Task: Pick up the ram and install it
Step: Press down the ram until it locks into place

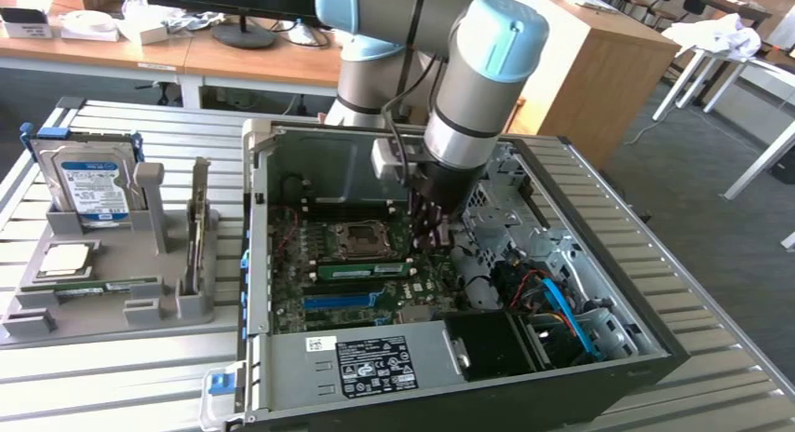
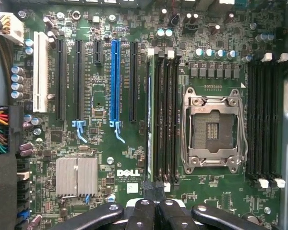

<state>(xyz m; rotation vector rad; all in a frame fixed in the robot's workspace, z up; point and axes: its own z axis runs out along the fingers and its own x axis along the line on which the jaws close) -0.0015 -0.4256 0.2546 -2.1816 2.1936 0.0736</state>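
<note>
The arm reaches down into the open computer case (image 1: 534,264), its gripper (image 1: 429,229) hanging over the motherboard (image 1: 360,274) beside the processor socket (image 1: 360,238). From the exterior view I can see a ram stick (image 1: 360,267) seated edge-up in a slot just in front of that socket, with a blue slot (image 1: 348,300) nearer the power supply (image 1: 372,357). Off to the exterior view's left a grey holder tray (image 1: 112,297) carries a hard drive (image 1: 87,185), a square silver processor chip (image 1: 65,258), a tall expansion card (image 1: 196,227) and another ram stick (image 1: 106,287) lying flat in its groove (well away from the claw). The wrist view gives what the outside camera cannot: the ram (image 2: 150,129) standing in the slot at the edge of a bank of black memory slots (image 2: 165,120), next to the empty socket (image 2: 212,127), and the dark fingers (image 2: 146,215) drawn together with nothing between them, hovering right over the near end of that bank. The long blue card slot (image 2: 115,81) and a silver heatsink (image 2: 77,175) lie further along the board.
</note>
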